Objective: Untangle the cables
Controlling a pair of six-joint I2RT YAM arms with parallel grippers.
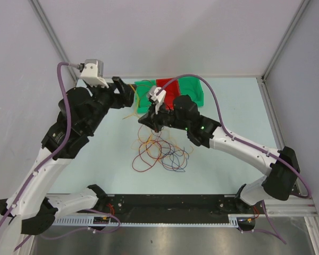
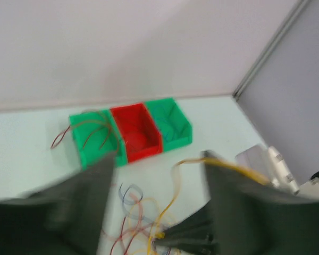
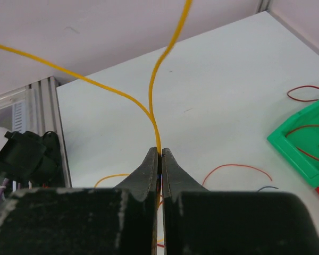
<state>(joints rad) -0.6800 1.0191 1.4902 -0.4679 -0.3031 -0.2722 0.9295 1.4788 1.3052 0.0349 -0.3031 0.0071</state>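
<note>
1. Right tool [image 3: 159,151]: pressed together, pinching the yellow cable [image 3: 152,101] right at its tips. Two yellow strands leave the tips, one going up and off to the left, one going straight up out of view.
2. Left tool [image 2: 158,159]: spread, a yellow strand seen in the gap between its fingers [image 2: 80,207]. The yellow strand runs along the edge of the other finger; can't tell if it touches.
3. Tangled cables [image 1: 159,151]: a loose heap of red, orange, blue and brown loops on the desk [image 1: 95,159], just under the right tool and on its arm-base side.
4. Ahead of the left tool, three bins touch side by side: green bin [image 2: 90,143], red bin [image 2: 135,133], second green bin [image 2: 173,125].
5. Red-brown strands lie in the first green bin, and one loop hangs over its outer wall.
6. Right of the right tool's tips, a loose red loop [image 3: 236,169] lies on the desk.
</note>
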